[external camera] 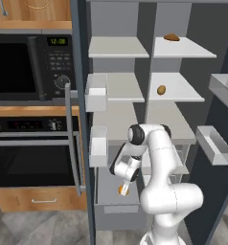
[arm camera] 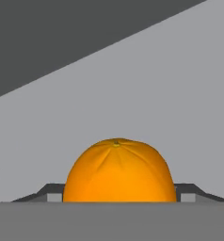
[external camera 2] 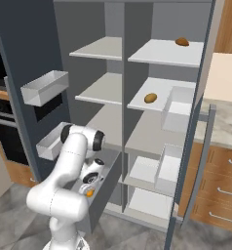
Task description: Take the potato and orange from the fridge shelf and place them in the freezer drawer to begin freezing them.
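Note:
The orange sits between my two fingertips, and my gripper is shut on it. The gripper points down into the open grey freezer drawer at the fridge's lower left, with the orange just above the drawer floor. From the right, the orange shows under the hand inside the drawer. The tan-brown potato lies on the middle right fridge shelf, also seen as the potato from the right base view.
A darker bread-like lump rests on the top right shelf. Pale door bins hang on the open right door, and others on the left door. A microwave and oven stand to the left.

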